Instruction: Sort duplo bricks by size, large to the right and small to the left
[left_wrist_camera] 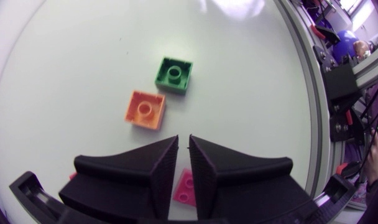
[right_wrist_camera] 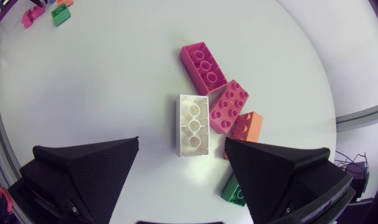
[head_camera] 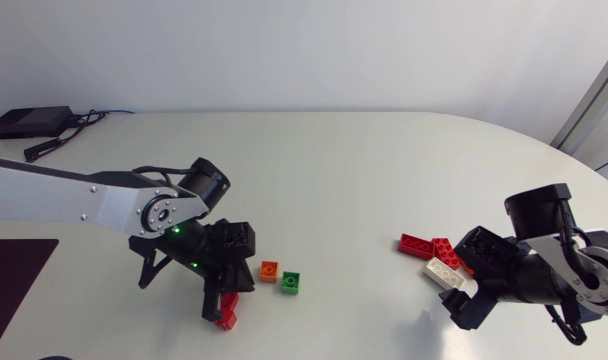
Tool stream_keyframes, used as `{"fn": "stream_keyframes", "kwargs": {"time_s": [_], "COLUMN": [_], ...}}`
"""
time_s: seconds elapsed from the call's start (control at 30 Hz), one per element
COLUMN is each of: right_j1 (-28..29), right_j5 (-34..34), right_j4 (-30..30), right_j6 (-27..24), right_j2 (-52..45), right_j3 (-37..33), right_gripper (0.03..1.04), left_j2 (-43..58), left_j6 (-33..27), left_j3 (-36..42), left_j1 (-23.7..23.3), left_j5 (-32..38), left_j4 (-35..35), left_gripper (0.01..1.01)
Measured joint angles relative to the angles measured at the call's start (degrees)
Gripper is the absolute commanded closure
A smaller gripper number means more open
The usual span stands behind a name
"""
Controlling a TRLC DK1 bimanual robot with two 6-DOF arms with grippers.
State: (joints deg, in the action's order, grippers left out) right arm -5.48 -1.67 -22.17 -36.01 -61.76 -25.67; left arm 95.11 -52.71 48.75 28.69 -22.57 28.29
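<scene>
My left gripper (head_camera: 222, 306) (left_wrist_camera: 183, 142) stands over a small red brick (head_camera: 226, 320) (left_wrist_camera: 184, 186) at the table's front left. Its fingers are all but together, and the brick shows through the slit beneath them, not clamped. Just ahead of it lie a small orange brick (head_camera: 270, 271) (left_wrist_camera: 145, 109) and a small green brick (head_camera: 291, 283) (left_wrist_camera: 174, 73). At the right, my right gripper (head_camera: 465, 300) (right_wrist_camera: 181, 146) hangs wide open over a large white brick (head_camera: 445, 272) (right_wrist_camera: 193, 124). Two large red bricks (head_camera: 416, 245) (right_wrist_camera: 204, 65) (right_wrist_camera: 228, 107) lie beside it.
An orange brick (right_wrist_camera: 247, 126) and a green brick (right_wrist_camera: 234, 190) sit against the right pile, partly under my right finger. A black box with cables (head_camera: 29, 123) rests at the table's back left corner. A dark mat (head_camera: 14, 265) lies at the left edge.
</scene>
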Motion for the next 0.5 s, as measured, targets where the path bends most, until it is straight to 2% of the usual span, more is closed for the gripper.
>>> {"fn": "stream_keyframes", "kwargs": {"time_s": [0.1, 0.23, 0.3, 0.4, 0.5], "right_j1": [-0.2, -0.1, 0.2, 0.7, 1.0], "right_j5": [0.0, 0.1, 0.2, 0.2, 0.2], "right_j4": [0.0, -0.1, -0.3, -0.4, -0.4], "right_j6": [0.2, 0.1, 0.1, 0.1, 0.0], "right_j2": [0.0, 0.0, 0.0, 0.0, 0.0], "right_j3": [0.0, 0.0, 0.0, 0.0, 0.0], "right_gripper": [0.07, 0.07, 0.07, 0.07, 0.07], "left_j2": [0.5, 4.3, 7.0, 10.7, 14.2], "left_j6": [2.0, 3.6, 4.1, 4.4, 4.5], "left_j3": [3.1, 8.6, 11.0, 13.8, 16.6], "left_j1": [5.0, 9.4, 10.3, 10.5, 10.5], "left_j5": [-1.3, -2.6, -2.6, -2.6, -2.6], "left_j4": [-0.5, -1.4, -1.5, -1.5, -1.1], "left_gripper": [0.456, 0.457, 0.689, 0.916, 0.962]}}
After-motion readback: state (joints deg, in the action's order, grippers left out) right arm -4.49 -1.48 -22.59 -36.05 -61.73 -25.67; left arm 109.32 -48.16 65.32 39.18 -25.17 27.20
